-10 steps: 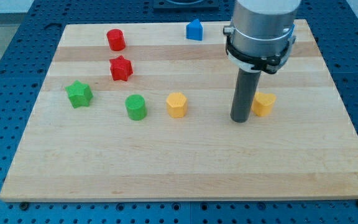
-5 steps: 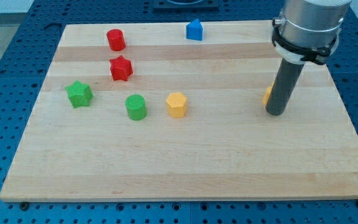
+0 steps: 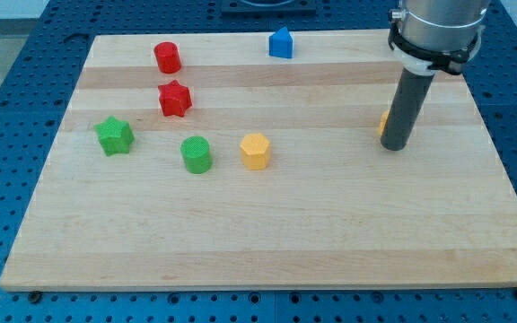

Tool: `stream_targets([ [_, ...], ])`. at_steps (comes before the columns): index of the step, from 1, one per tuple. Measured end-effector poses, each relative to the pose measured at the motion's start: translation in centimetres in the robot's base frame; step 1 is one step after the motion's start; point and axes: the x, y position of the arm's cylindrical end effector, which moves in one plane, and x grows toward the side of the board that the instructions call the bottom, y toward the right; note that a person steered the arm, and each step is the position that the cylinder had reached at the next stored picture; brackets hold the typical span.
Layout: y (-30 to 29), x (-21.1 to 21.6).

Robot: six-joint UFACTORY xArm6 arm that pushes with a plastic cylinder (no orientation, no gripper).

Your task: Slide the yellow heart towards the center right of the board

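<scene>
The yellow heart (image 3: 384, 124) is almost wholly hidden behind my dark rod; only a thin yellow sliver shows at the rod's left edge, at the board's right side near mid-height. My tip (image 3: 395, 146) rests on the board directly in front of the heart, at the view's right.
A yellow hexagon (image 3: 255, 151) sits near the middle. A green cylinder (image 3: 196, 154) and a green star (image 3: 114, 135) lie to the view's left. A red star (image 3: 175, 98) and a red cylinder (image 3: 167, 57) are at upper left. A blue block (image 3: 281, 42) stands at the top edge.
My rod moved from the heart's left to the right, passing in front of it and covering it, then drifted slightly up. The heart moved a little up. Other blocks stayed put.
</scene>
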Motion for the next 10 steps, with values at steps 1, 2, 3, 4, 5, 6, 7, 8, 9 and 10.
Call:
stream_targets([
  [1, 0.0, -0.2],
  [2, 0.0, -0.5],
  [3, 0.0, -0.6],
  [4, 0.0, -0.9],
  [5, 0.0, -0.9],
  [6, 0.0, -1.2],
  [7, -1.2, -1.2],
  [8, -1.3, -1.3],
  [9, -1.3, -1.5],
  [10, -1.4, -2.4],
])
